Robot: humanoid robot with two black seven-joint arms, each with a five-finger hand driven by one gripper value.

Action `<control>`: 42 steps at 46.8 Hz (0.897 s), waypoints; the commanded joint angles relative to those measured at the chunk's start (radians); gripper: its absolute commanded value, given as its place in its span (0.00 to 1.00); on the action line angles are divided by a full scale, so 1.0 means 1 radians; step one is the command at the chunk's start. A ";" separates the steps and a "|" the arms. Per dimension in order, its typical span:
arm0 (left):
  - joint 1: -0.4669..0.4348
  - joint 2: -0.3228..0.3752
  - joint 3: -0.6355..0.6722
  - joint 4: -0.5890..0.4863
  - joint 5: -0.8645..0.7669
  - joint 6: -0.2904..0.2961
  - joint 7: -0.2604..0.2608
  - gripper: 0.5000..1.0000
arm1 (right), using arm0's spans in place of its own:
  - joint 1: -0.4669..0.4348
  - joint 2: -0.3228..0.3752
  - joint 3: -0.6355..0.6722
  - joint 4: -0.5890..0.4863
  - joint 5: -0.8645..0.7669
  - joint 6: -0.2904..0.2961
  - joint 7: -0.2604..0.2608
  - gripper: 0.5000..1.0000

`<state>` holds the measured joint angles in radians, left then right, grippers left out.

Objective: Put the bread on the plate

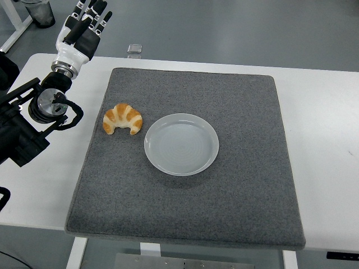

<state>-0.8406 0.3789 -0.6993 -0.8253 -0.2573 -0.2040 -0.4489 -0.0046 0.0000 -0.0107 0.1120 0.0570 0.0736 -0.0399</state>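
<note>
Croissant point(123, 119) is the bread the task means, and nothing holds it yet. Starting from the left hand point(85, 25): it is raised at the far left corner of the white surface point(325, 123), well apart from the pastry, its black fingers point(96, 12) extended upward and loosely spread, gripping nothing. Behind it the white wrist and black arm run down along the left edge of the view. My reading is that the hand is parked high and clear of the work area, so the whole approach and grasp is still to come. No right hand shows anywhere in the view.

Moving outward, a grey felt mat point(224, 202) covers most of the surface and carries both task items. It probably serves to stop them sliding. The croissant lies flat on the mat's left part, just beside the left rim of the pale grey-blue plate point(181, 144), seemingly not touching it. It sits on the left arm's side, so a short carry to the right should do it.

The croissant is golden brown with paler bands across its ridges, curved in a crescent with both tips pointing toward the near edge. The plate is round, shallow and has nothing on it. A small clear object point(134, 49) sits at the surface's far edge; I cannot tell what it is.
</note>
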 commanded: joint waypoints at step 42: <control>-0.373 0.314 0.765 -0.156 0.786 -0.074 -0.010 0.99 | 0.000 0.000 0.000 0.000 0.000 0.000 0.000 0.90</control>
<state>-1.1730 0.6790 -0.0219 -0.9496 0.4746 -0.2765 -0.4573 -0.0043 0.0000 -0.0107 0.1120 0.0573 0.0736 -0.0399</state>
